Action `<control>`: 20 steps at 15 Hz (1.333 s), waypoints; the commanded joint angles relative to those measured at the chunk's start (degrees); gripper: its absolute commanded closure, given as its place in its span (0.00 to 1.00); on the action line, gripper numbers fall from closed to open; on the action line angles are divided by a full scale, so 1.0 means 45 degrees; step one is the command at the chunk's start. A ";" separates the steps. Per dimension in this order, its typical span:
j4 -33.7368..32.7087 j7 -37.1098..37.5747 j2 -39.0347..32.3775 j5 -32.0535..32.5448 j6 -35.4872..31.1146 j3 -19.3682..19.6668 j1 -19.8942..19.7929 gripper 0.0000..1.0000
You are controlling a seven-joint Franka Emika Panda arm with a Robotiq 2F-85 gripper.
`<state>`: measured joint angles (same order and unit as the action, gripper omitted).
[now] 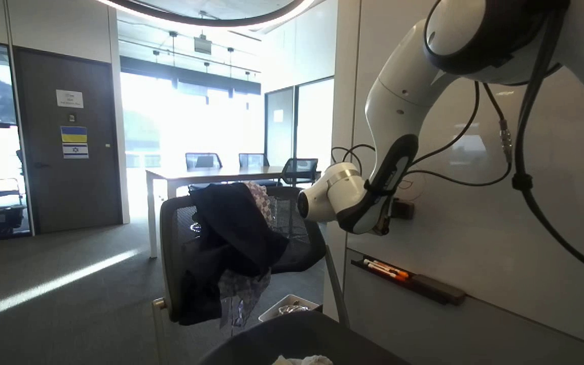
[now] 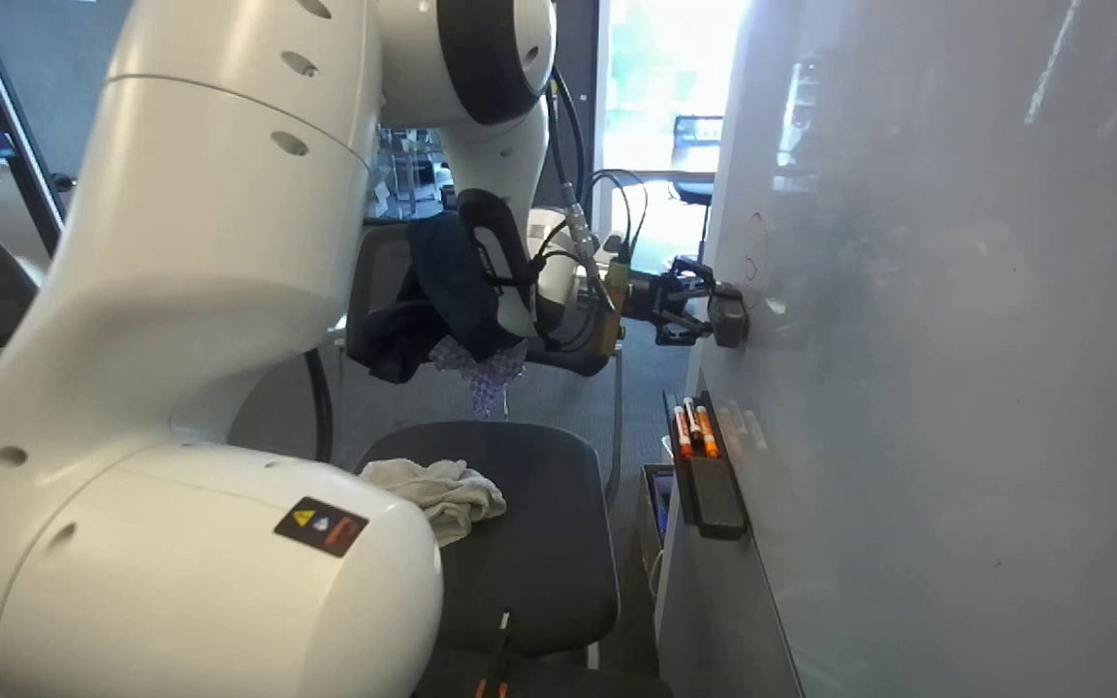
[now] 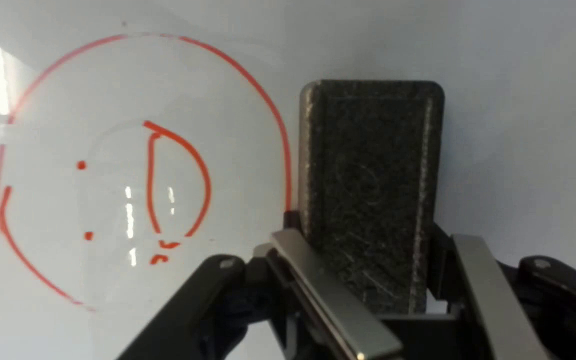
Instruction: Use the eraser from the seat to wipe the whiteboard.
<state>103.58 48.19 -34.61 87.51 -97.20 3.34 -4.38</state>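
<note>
Eraser (image 3: 373, 180), clasped between the fingers (image 3: 488, 290), should press flat on the whiteboard (image 2: 956, 388) and sweep across the red drawing (image 3: 208, 187).

Daylight burns the far windows (image 1: 170, 126) out to white in both exterior views, while the near seat (image 1: 287, 337) sits dim. A sunlit strip (image 1: 59, 284) slants across the shadowed floor (image 1: 79, 324) at left; overhead, a ring lamp (image 1: 221, 23) glows. In the wrist view, glare streaks the whiteboard (image 3: 243, 150) at left, and the near gripper (image 3: 365, 230) looks soft.
</note>
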 commanded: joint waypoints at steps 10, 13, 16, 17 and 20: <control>0.2817 0.2135 0.2282 0.0475 -0.1425 0.0562 -0.0934 0.69; 0.4163 0.3653 0.3398 0.1316 -0.0713 0.0777 -0.0646 0.69; 0.5480 0.5066 0.4718 0.2662 -0.0011 0.0798 -0.0585 0.69; 0.5810 0.5447 0.5114 0.2936 0.0294 0.0773 -0.0602 0.69; 0.6190 0.6326 0.5604 0.3572 0.1086 0.0679 -0.0538 0.69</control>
<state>128.78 72.86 -13.74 98.18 -96.10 4.30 -5.33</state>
